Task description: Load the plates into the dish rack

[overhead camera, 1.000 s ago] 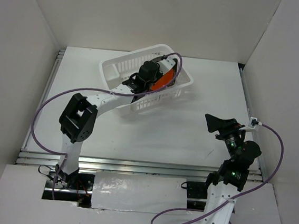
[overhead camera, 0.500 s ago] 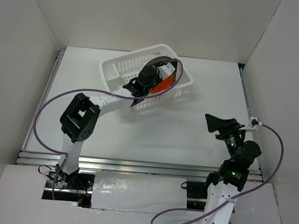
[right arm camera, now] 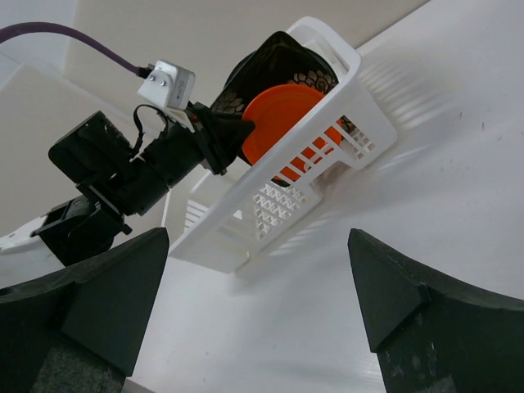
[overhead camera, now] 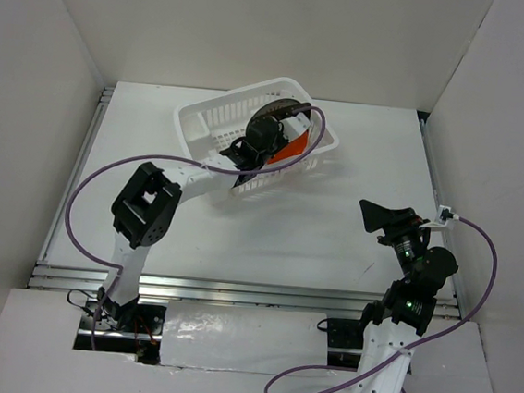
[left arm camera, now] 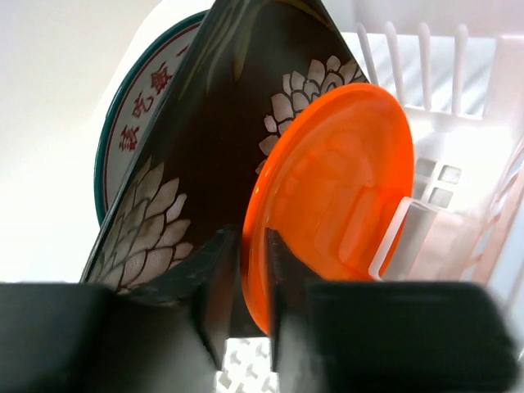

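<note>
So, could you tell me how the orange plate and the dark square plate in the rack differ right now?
The orange plate is round and plain; the dark plate is square with white flower prints. The orange plate looks smaller than the dark plate. The left gripper has its fingers either side of the orange plate's rim, while the dark plate is not between them. Both stand on edge in the dish rack.
</note>
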Action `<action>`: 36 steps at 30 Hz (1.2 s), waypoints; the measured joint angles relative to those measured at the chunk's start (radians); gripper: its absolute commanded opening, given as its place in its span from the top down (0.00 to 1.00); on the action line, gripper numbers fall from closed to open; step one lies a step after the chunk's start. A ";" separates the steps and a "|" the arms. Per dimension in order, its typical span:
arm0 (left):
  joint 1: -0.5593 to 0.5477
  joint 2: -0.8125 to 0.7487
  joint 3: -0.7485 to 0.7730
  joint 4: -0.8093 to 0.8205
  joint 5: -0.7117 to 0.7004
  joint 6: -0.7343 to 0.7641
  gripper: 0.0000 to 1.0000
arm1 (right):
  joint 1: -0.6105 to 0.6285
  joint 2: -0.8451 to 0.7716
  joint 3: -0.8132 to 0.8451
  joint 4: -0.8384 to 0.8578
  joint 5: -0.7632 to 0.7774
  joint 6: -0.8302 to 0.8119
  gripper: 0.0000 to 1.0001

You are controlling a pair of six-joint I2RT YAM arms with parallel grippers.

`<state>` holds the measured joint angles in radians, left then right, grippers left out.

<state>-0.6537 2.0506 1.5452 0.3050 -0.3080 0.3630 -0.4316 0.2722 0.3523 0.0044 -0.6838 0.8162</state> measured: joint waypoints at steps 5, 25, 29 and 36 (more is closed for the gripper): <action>0.000 0.023 0.011 -0.020 -0.001 -0.004 0.51 | 0.000 0.000 0.000 -0.001 0.000 -0.003 0.02; -0.002 0.023 0.090 -0.111 -0.037 -0.051 0.29 | 0.000 0.001 0.000 -0.001 0.000 -0.004 0.01; -0.005 0.009 0.183 -0.161 -0.061 -0.073 0.20 | 0.000 0.001 0.000 -0.003 0.000 -0.007 0.01; -0.040 -0.098 0.204 -0.193 -0.159 -0.082 0.01 | 0.000 0.023 0.000 -0.001 -0.002 -0.006 0.00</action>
<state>-0.6941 1.9530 1.7493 0.1116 -0.4675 0.2813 -0.4316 0.2955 0.3523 0.0032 -0.6853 0.8097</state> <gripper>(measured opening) 0.981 0.996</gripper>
